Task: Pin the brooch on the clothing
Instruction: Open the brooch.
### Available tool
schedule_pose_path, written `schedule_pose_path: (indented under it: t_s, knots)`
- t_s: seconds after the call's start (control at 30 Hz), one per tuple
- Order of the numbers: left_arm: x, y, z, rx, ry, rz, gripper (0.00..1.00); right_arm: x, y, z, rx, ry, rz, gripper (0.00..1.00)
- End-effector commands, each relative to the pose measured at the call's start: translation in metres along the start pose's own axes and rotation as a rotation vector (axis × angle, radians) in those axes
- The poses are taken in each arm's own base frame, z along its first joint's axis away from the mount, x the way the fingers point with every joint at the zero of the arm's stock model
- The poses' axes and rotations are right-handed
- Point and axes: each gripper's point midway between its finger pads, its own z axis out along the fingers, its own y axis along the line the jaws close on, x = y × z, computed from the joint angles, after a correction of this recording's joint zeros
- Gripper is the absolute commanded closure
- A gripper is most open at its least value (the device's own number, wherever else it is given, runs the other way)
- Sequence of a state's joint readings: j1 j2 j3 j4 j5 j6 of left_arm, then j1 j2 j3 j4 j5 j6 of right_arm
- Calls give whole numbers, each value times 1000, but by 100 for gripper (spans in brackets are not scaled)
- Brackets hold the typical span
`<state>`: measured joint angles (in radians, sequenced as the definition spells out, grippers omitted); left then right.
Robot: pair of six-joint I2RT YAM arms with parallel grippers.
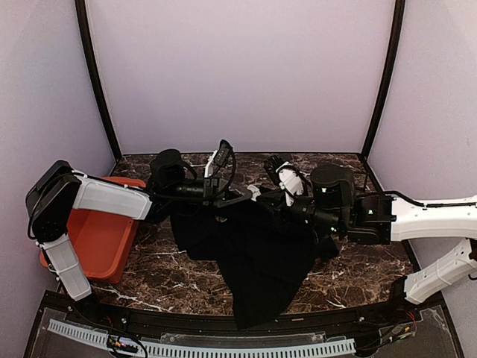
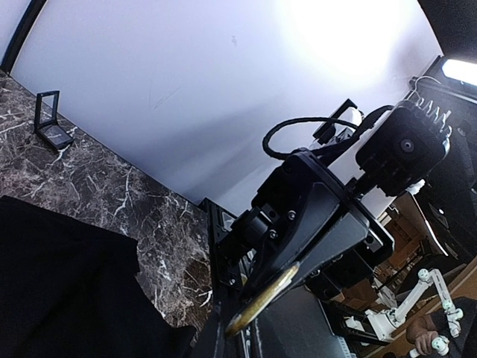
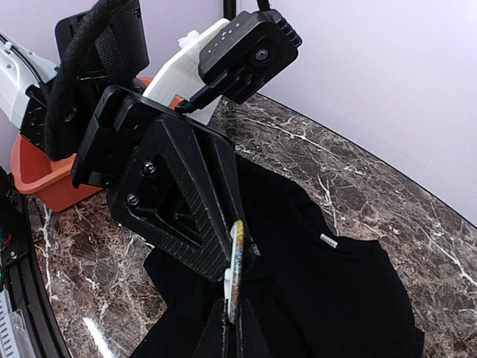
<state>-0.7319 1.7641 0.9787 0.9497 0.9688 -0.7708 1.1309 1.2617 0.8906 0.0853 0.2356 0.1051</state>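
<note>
The clothing [image 1: 253, 253] is a black T-shirt spread on the marble table, also seen in the right wrist view [image 3: 335, 298] and the left wrist view [image 2: 59, 283]. The brooch [image 3: 236, 268] is a thin disc seen edge-on, white with yellow and blue; its rim looks gold in the left wrist view [image 2: 264, 298]. It is held in the air high above the shirt. My right gripper [image 3: 235, 313] is shut on its lower edge. My left gripper [image 2: 235, 332] comes from the other side, and its fingers [image 3: 186, 216] close on the same disc. In the top view both grippers meet [image 1: 242, 198] [image 1: 261, 198].
An orange bin [image 1: 97, 235] stands at the left under the left arm. A small black open box [image 2: 52, 123] sits at the table's back. The shirt's lower hem hangs over the near table edge [image 1: 250, 317]. A white label [image 3: 328, 239] marks its collar.
</note>
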Motion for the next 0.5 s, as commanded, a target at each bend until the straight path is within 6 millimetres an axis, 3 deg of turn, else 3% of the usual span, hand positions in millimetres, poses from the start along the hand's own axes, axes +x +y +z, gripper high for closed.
schedule_pose_path:
  t_s: [0.0, 0.47]
  knots:
    - [1, -5, 4, -39, 17, -3, 99, -17, 27, 4, -75, -38, -48, 100]
    - [7, -11, 10, -39, 69, 37, 98, -15, 35, 10, -84, -19, -65, 100]
